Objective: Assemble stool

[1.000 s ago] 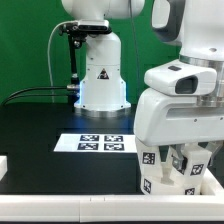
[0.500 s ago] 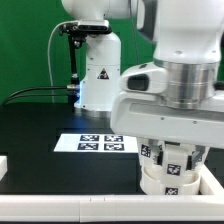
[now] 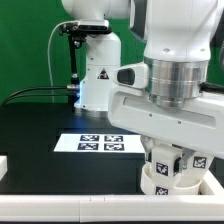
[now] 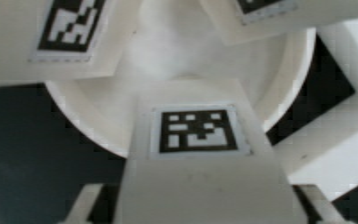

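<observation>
Jaws [image 4: 197,205] stand on either side of a white stool leg [image 4: 197,150] that carries a black-and-white square tag, with one pale finger [image 4: 91,203] showing at each flank of it in the wrist view. The fingers actually press on the leg, though the contact is blurred and cut off at the picture's edge.

That leg reaches over the round white seat [image 4: 105,110], a shallow disc with a raised rim. Two more tagged legs [image 4: 78,35] stand up from the far part of the disc, their ends spreading outward from its middle.

From the exterior view, the arm's big white wrist [image 3: 170,95] hangs low over the seat [image 3: 160,183] and hides little of it. The seat rests on the black bench [image 3: 50,120] at the exterior view's right, close to the front white border rail [image 3: 70,205]. Tagged legs [image 3: 165,165] stick up between the wrist and the disc. The marker board [image 3: 100,143] lies flat on the bench just beside the seat, toward the exterior view's left and farther back.
</observation>
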Controlling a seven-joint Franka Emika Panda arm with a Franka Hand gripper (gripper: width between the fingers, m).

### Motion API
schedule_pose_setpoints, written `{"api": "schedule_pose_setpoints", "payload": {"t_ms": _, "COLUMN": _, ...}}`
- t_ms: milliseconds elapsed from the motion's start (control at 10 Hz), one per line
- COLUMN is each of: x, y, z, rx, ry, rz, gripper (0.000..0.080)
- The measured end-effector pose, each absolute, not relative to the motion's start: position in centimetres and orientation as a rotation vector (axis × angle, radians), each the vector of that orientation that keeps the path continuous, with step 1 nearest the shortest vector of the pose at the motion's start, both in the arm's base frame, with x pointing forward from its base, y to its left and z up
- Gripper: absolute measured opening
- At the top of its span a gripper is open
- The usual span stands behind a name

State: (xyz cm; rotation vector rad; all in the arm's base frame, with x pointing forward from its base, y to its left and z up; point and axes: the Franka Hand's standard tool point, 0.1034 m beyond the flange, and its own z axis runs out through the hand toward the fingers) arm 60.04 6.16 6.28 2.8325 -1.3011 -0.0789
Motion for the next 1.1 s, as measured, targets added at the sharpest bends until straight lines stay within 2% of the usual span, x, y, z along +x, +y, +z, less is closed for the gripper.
{"api": "schedule_pose_setpoints", "payload": {"t_ms": 300, "x": 60.1, "y": 5.3, "z": 6.3, "rx": 2.648, "ry": -1.644, "rz": -0.032, "gripper": 0.0334}}
{"api": "schedule_pose_setpoints", "payload": {"t_ms": 400, "x": 60.1, "y": 5.4, "z": 6.2, "rx": 2.631, "ry": -1.674, "rz": -0.034, "gripper": 0.0472}}
{"api": "schedule_pose_setpoints", "payload": {"t_ms": 500, "x": 60.1, "y": 5.4, "z": 6.2, "rx": 2.642, "ry": -1.656, "rz": -0.036, "gripper": 0.0472}}
{"api": "schedule_pose_setpoints", "payload": {"t_ms": 600, "x": 60.1, "y": 5.5, "z": 6.3, "rx": 2.642, "ry": -1.661, "rz": -0.036, "gripper": 0.0589}}
{"api": "schedule_pose_setpoints", "payload": {"t_ms": 700, "x": 60.1, "y": 5.6, "z": 6.8, "rx": 2.65, "ry": -1.668, "rz": -0.034, "gripper": 0.063}}
{"api": "schedule_pose_setpoints", "payload": {"t_ms": 900, "x": 60.4, "y": 5.2, "z": 10.0, "rx": 2.711, "ry": -1.673, "rz": -0.025, "gripper": 0.0645}}
{"api": "schedule_pose_setpoints", "payload": {"t_ms": 1000, "x": 60.5, "y": 5.1, "z": 10.5, "rx": 2.719, "ry": -1.675, "rz": -0.019, "gripper": 0.0645}}
{"api": "schedule_pose_setpoints", "payload": {"t_ms": 1100, "x": 60.3, "y": 5.3, "z": 10.0, "rx": 2.717, "ry": -1.667, "rz": -0.027, "gripper": 0.0649}}
